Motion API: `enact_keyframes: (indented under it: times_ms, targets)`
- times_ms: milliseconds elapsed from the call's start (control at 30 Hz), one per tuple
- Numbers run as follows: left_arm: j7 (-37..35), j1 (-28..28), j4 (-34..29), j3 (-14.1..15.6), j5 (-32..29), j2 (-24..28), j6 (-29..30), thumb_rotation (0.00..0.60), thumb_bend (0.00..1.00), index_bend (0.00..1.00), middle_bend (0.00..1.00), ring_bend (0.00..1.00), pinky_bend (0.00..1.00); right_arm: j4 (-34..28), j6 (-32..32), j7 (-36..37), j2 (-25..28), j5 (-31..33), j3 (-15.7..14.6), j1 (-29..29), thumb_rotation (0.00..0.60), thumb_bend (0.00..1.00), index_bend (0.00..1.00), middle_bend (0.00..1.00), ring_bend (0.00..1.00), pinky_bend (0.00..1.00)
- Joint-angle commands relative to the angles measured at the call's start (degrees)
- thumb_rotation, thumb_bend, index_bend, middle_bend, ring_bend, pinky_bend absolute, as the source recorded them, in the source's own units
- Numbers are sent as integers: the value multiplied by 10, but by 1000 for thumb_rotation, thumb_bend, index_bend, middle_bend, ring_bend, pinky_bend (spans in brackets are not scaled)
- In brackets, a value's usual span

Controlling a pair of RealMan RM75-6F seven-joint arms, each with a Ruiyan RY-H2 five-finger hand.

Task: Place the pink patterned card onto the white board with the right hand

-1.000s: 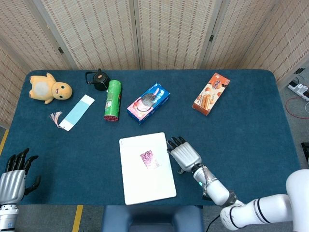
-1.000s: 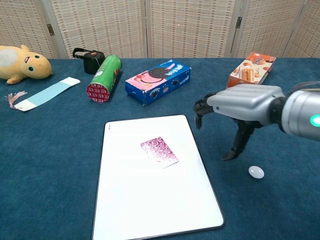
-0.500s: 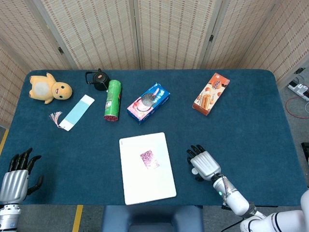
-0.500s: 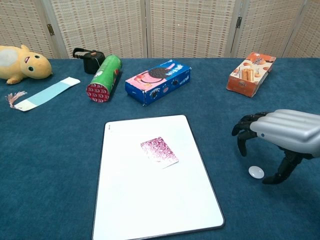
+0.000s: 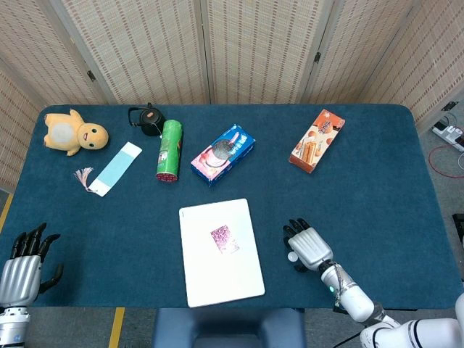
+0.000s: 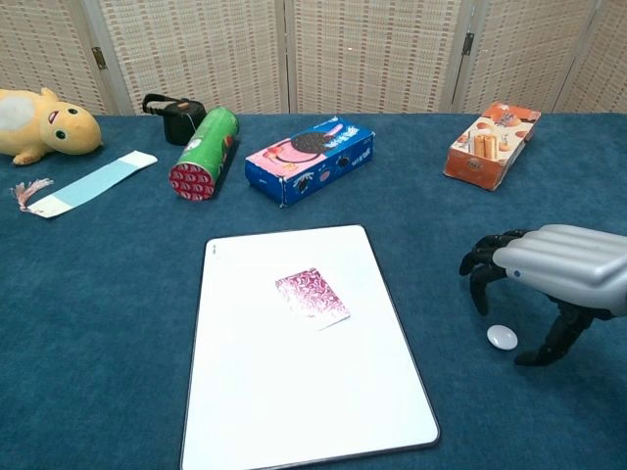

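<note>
The pink patterned card [image 5: 225,238] [image 6: 312,298] lies flat on the white board [image 5: 217,279] [image 6: 294,401], near its middle. My right hand [image 5: 308,246] [image 6: 549,269] rests its fingertips on the blue cloth to the right of the board, palm down, fingers apart and curved downward, holding nothing. A small white pebble-like thing [image 6: 502,336] lies on the cloth just by its fingertips. My left hand [image 5: 22,268] is at the near left corner, beside the table edge, fingers spread and empty; the chest view does not show it.
Along the back stand a yellow plush toy [image 6: 39,122], a light blue bookmark [image 6: 86,183], a black pouch [image 6: 174,116], a green can [image 6: 204,153], a blue cookie box [image 6: 310,160] and an orange snack box [image 6: 492,143].
My right hand has drawn back from the board's right edge to the right and toward me, then held almost still. The card stays on the board. The left hand barely shifted.
</note>
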Motion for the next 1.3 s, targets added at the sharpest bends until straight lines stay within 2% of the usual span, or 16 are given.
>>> enact_keyframes:
  times_ms: [33, 200, 1300]
  targets:
    - [-1, 0, 1, 0, -1, -1, 0, 600, 448, 232, 62, 94, 0, 1, -7, -8, 0, 5, 5, -2, 537, 258, 414, 192, 78, 97]
    - [-3, 1, 3, 0, -2, -1, 0, 600, 448, 232, 62, 94, 0, 0, -15, -16, 1, 10, 11, -6, 537, 329, 420, 199, 78, 97]
    - [-14, 4, 16, 2, -5, -4, -1, 600, 448, 232, 62, 94, 0, 4, -38, -46, -12, 12, 38, -23, 540, 331, 499, 230, 93, 97]
